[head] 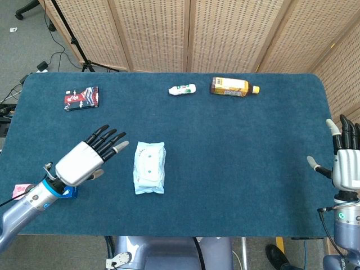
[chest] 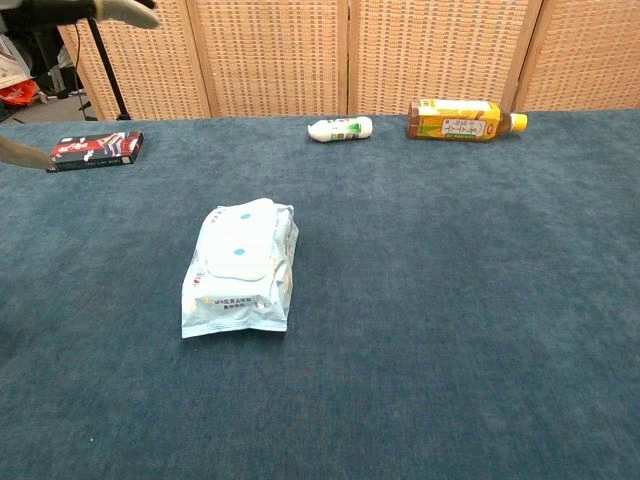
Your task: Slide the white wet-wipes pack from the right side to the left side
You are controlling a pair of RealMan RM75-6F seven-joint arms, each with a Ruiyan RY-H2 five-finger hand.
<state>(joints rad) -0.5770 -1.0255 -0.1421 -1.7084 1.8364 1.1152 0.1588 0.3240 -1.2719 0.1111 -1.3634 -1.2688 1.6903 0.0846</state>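
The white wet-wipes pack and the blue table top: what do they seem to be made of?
The white wet-wipes pack looks like soft glossy plastic film: crimped ends, wrinkles, a stuck-on flap label. The blue table top seems covered in matte, felt-like fabric or carpet, judging by its fuzzy, mottled nap.

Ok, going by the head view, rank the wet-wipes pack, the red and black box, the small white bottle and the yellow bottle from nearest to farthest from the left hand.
Measured from the left hand:
1. Wet-wipes pack, just to its right.
2. Red and black box, at the table's far left.
3. Small white bottle, at the far edge near the middle.
4. Yellow bottle, far edge, further right.
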